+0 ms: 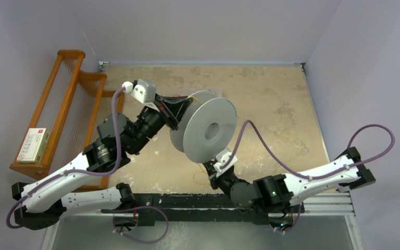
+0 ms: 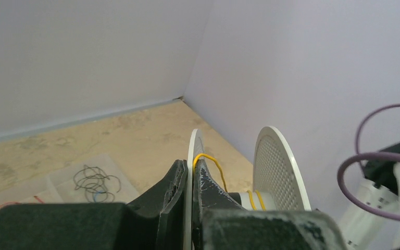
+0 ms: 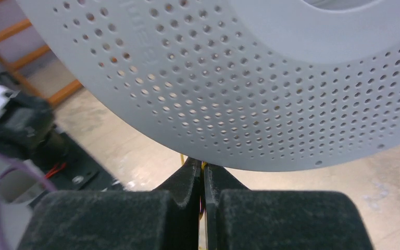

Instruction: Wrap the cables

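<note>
The white perforated spool (image 1: pixel 208 127) is held on edge above the table. My left gripper (image 1: pixel 178 112) is shut on its far flange (image 2: pixel 195 139); in the left wrist view the gripper (image 2: pixel 190 167) clamps that thin rim. A yellow cable (image 2: pixel 212 160) loops over one fingertip and runs down to the hub, where two turns (image 2: pixel 255 199) lie. My right gripper (image 1: pixel 212 174) is below the spool's near flange (image 3: pixel 229 78). In the right wrist view this gripper (image 3: pixel 203 169) is shut on a yellow cable strand (image 3: pixel 204 165) that runs up behind the flange.
A wooden rack (image 1: pixel 62 104) stands along the left wall, with a white and red box (image 1: pixel 34 145) on it. A clear sheet with black and blue wires (image 2: pixel 95 182) lies on the table, with red wires (image 2: pixel 0 208) beside it. A black rail (image 1: pixel 187 200) runs along the near edge.
</note>
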Motion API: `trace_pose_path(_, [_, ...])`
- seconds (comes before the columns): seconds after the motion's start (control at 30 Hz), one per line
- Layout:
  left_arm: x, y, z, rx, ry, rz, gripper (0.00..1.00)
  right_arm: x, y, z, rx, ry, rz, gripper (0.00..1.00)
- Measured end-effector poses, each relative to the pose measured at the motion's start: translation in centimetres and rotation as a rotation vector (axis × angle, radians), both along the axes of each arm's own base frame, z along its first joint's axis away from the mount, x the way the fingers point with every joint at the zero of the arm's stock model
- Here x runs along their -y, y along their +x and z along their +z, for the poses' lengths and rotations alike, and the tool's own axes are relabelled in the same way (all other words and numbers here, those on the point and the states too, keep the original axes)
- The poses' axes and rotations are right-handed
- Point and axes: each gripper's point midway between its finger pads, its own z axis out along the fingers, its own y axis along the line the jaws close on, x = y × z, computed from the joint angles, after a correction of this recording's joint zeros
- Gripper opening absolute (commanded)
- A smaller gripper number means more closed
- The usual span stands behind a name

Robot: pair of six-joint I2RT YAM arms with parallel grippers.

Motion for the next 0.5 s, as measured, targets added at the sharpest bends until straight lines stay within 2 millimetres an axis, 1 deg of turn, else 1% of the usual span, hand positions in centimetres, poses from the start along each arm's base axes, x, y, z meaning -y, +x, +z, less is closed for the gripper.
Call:
trace_pose_path(0.1, [-0.3,1.3,0.0,-0.014,0.026,0.073,0.00,-0.9,2.1,-0.9,0.031,-0.052,-0.054,0.00])
trace_pose_path(0.17, [-0.4,2.1,-0.4,-0.024,0.062,0.120,0.00,-1.8,3.1,-1.4,0.049,-0.094,-0.074,0.00])
trace_pose_path(0.23, [-0.6,2.8,-1.0,-0.031,0.098,0.165,0.00,-2.8,3.8,-1.7,0.064,-0.134,-0.078,0.00])
trace_pose_path(0.37, [-1.4,4.2,-2.6,-0.043,0.183,0.262,0.00,-4.7,4.4,-2.1,0.076,-0.179,-0.054,0.00])
trace_pose_path(0.5, [-2.2,4.9,-3.3,-0.045,0.227,0.322,0.00,-5.9,5.0,-2.7,0.073,-0.184,-0.036,0.02])
